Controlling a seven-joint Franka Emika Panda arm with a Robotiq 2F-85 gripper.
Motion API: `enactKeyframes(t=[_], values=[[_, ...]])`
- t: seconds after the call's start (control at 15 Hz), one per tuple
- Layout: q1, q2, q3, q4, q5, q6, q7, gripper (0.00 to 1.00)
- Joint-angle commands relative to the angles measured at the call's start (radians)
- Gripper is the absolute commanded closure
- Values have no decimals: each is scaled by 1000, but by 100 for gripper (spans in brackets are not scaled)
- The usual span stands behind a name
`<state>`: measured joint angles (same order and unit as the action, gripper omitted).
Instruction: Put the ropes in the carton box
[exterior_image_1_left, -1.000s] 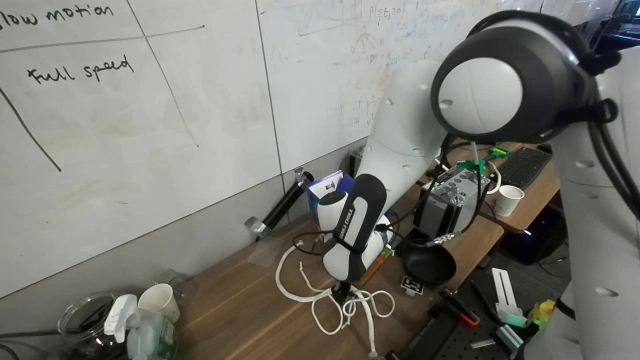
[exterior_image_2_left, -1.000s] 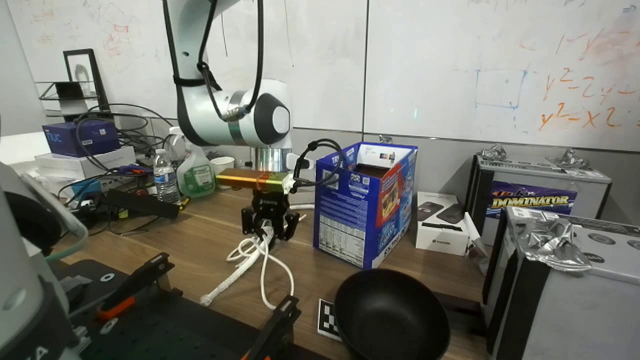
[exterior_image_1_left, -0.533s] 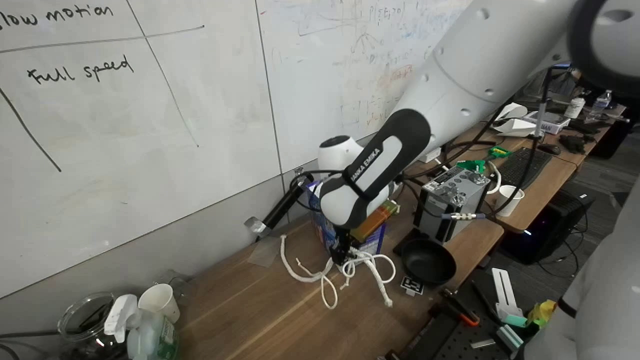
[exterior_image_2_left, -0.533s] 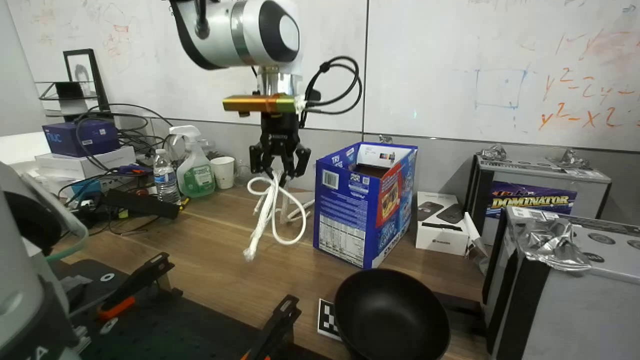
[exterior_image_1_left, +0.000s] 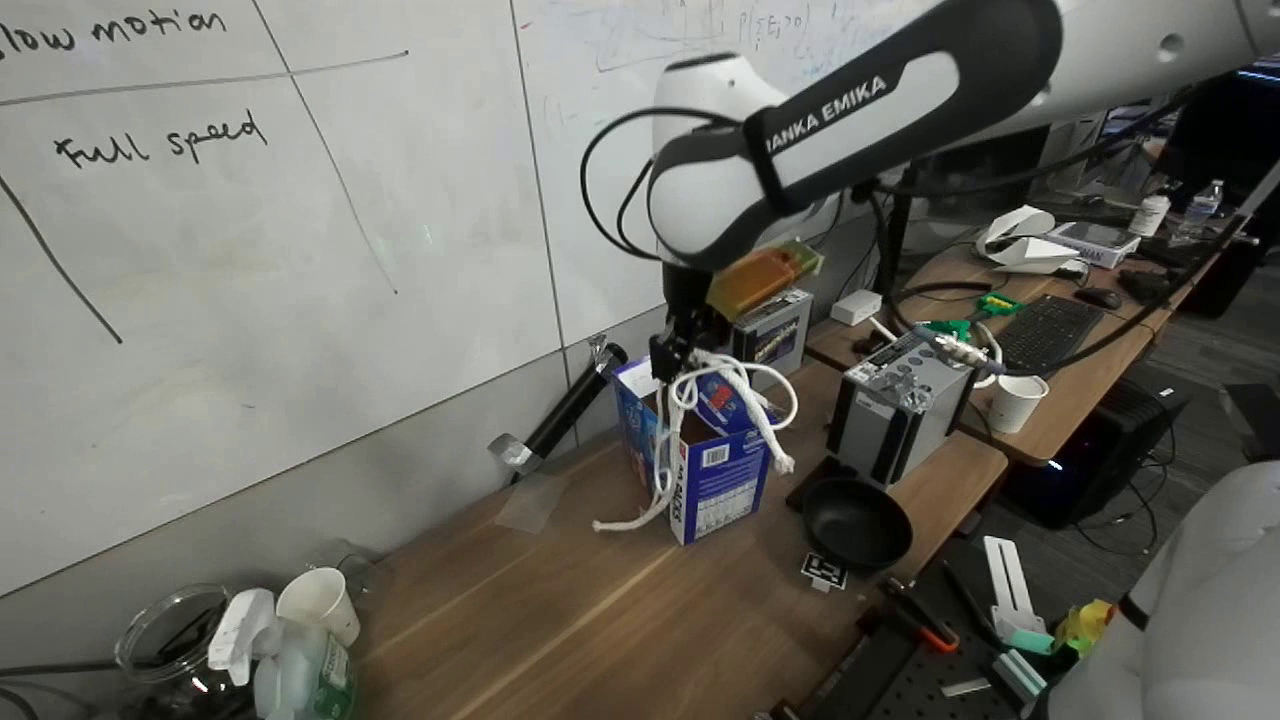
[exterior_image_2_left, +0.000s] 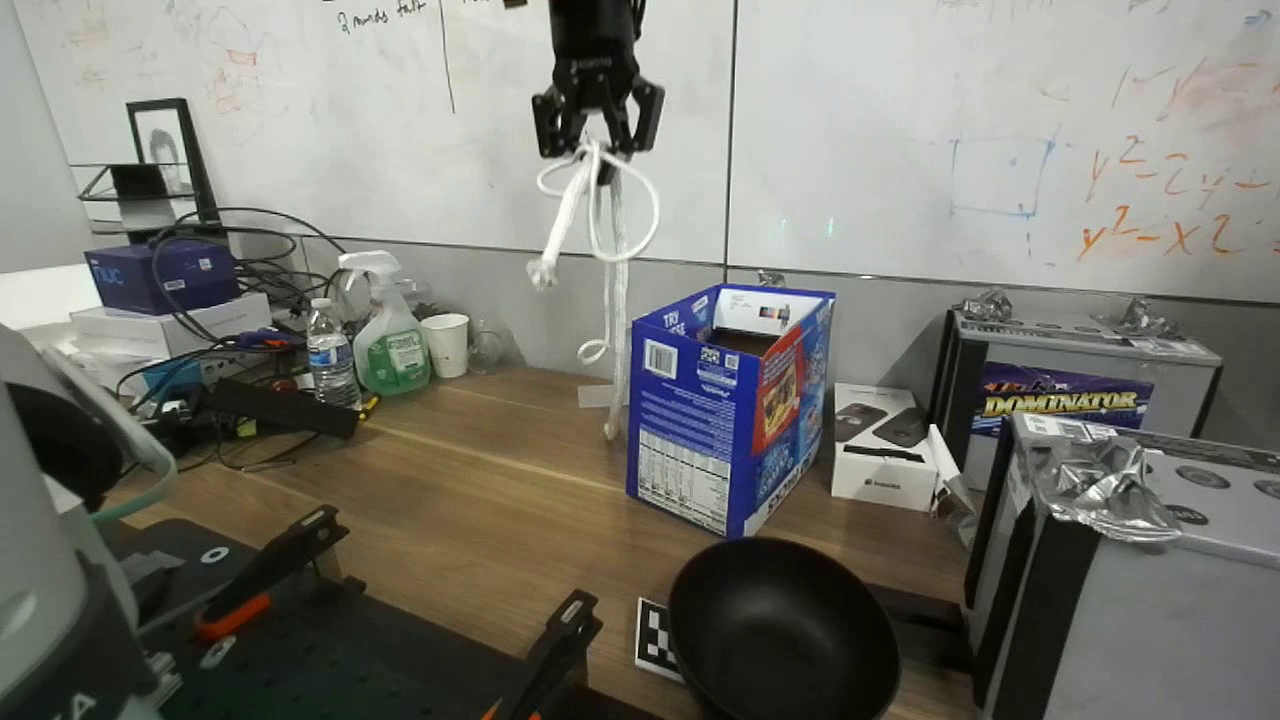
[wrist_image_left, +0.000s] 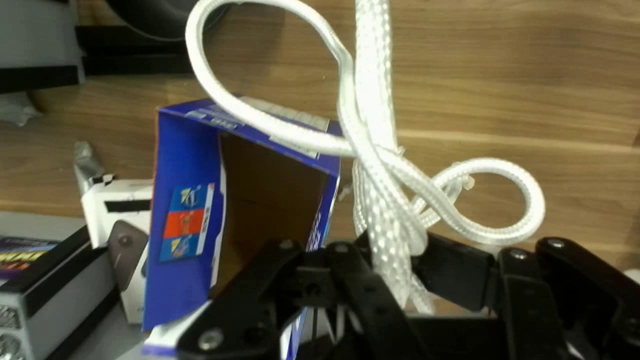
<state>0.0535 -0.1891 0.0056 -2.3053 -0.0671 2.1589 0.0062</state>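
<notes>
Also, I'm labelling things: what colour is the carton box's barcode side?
Blue with white patches; this side of the carton box shows best in an exterior view.

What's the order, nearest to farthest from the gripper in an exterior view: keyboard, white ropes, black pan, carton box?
1. White ropes: held by the gripper.
2. Carton box: just below.
3. Black pan: right of the box.
4. Keyboard: upper right.

White ropes, one thick, one thin and looped, are suspended beside the blue carton box; contact cannot be confirmed. The box is set upright, open-topped, on the table.
</notes>
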Motion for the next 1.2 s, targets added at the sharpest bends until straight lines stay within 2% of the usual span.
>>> enactKeyframes(t=[0.0, 0.4, 0.67, 1.13], values=[[-32, -25, 6, 187, -32, -111, 24, 95], [-73, 87, 3, 535, -85, -214, 72, 95], [-82, 133, -3, 663, -134, -285, 95, 95], [-79, 195, -7, 896, -253, -532, 118, 96]])
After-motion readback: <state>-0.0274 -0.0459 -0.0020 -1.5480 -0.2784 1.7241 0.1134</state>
